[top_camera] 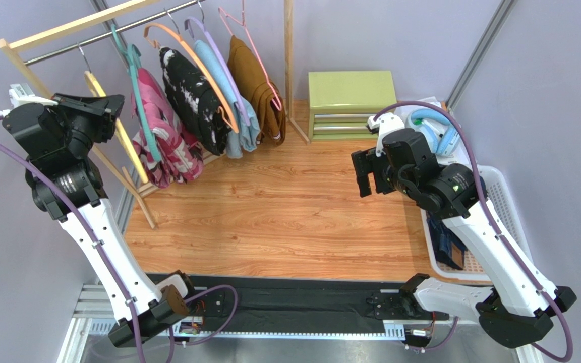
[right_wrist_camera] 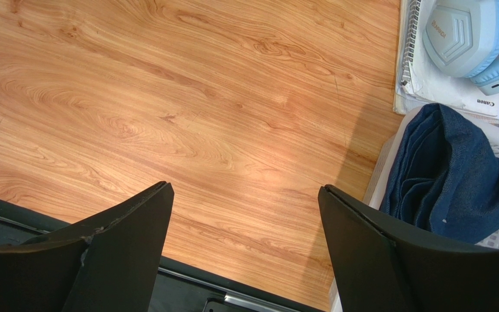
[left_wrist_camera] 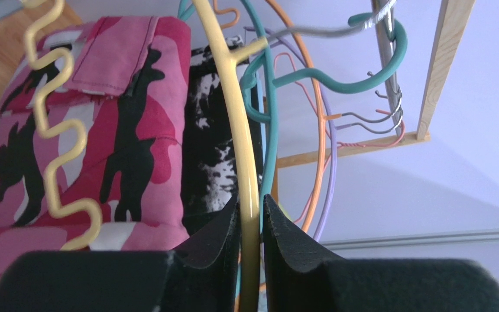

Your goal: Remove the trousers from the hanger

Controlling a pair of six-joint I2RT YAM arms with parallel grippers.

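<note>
The pink camouflage trousers hang folded over a teal hanger on the rail, and they fill the left of the left wrist view. Beside them hangs a bare yellow hanger. My left gripper is up at the rack, shut on the yellow hanger's rod, which runs between its fingertips. The navy trousers lie bunched in the white basket at the right. My right gripper hovers open over the bare wooden table, left of the basket, holding nothing.
Further along the rail hang a black garment with white splotches, a light blue one and a brown one. A green drawer box stands at the back. Blue headphones lie on papers behind the basket.
</note>
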